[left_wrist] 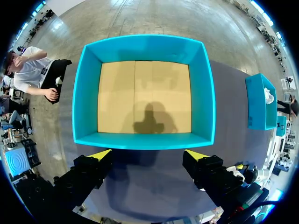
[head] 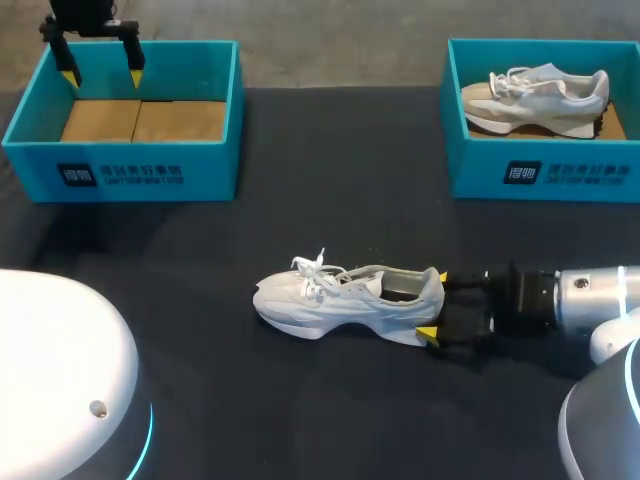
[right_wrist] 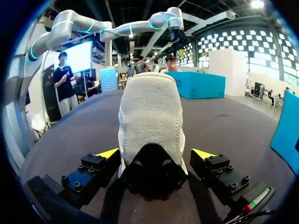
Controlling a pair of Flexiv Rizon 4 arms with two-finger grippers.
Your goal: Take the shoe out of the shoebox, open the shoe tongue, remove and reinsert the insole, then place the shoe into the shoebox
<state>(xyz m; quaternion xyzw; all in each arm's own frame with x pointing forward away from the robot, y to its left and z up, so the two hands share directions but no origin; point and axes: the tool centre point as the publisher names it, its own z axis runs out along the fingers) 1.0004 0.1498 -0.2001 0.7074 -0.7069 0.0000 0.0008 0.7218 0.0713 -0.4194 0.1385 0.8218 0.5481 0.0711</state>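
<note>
A white shoe (head: 345, 300) stands upright on the dark table, toe toward my left. My right gripper (head: 435, 305) is at its heel, open, one yellow-tipped finger on each side. In the right wrist view the suede heel (right_wrist: 152, 121) stands between the fingers of the right gripper (right_wrist: 155, 154), with small gaps on both sides. My left gripper (head: 101, 75) hangs open above the empty teal shoebox (head: 30, 110) at the back left. In the left wrist view the left gripper (left_wrist: 148, 155) is over the near wall of that shoebox (left_wrist: 145, 140), whose bare cardboard floor shows.
A second teal shoebox (head: 470, 165) at the back right holds another pale shoe (head: 535, 95). It also shows in the left wrist view as a teal box (left_wrist: 259, 102) off to the side. Dark tabletop (head: 330, 190) lies between the boxes and the shoe.
</note>
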